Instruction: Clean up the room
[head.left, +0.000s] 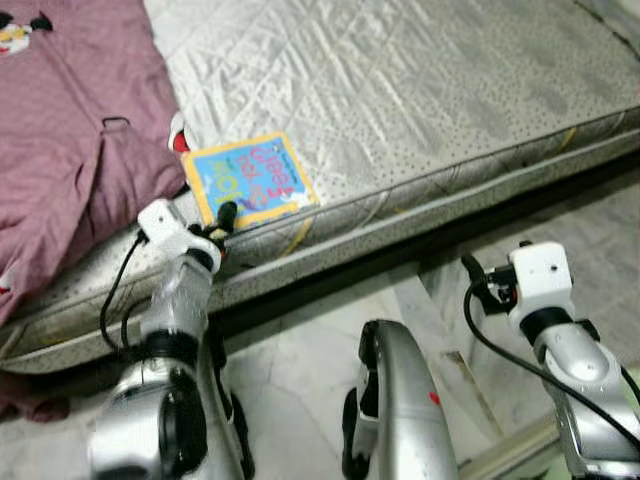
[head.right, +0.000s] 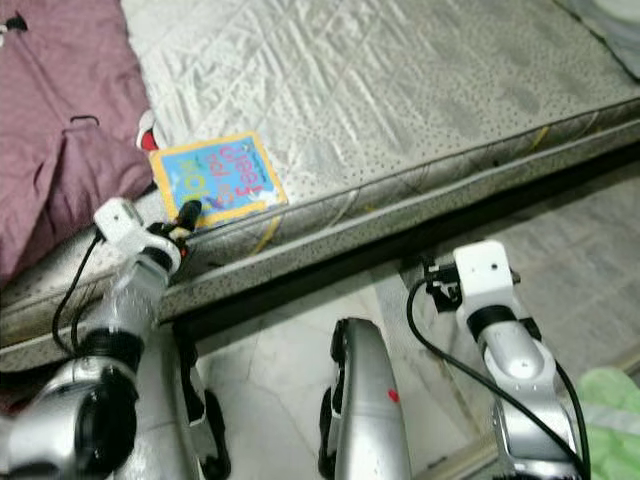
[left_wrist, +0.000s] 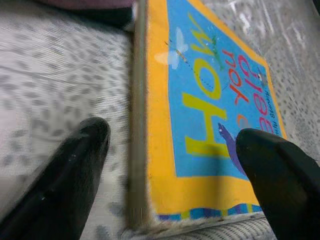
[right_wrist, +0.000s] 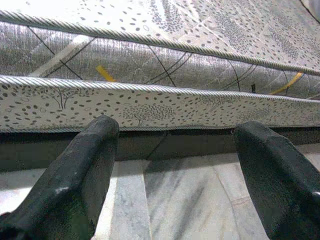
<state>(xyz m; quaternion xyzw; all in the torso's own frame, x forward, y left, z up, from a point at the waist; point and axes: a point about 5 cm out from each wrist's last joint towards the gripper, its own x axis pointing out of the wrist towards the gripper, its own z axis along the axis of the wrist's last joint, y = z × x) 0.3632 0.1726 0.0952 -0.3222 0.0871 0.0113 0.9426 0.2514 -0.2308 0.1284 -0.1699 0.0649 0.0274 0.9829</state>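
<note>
One book (head.left: 248, 180) lying flat near mattress (head.left: 420, 90) edge, beside pink garment (head.left: 70, 130). Left end effector (left_wrist: 170, 165) spread open astride its spine; risks shoving it instead of gripping. Right end effector (right_wrist: 180, 170) open, raised beside mattress.

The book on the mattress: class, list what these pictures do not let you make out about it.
- Book: title partly covered in the left wrist view by a finger of the left gripper.
- Small print: too small in the eye views.
- Underside: hidden against the mattress.
</note>
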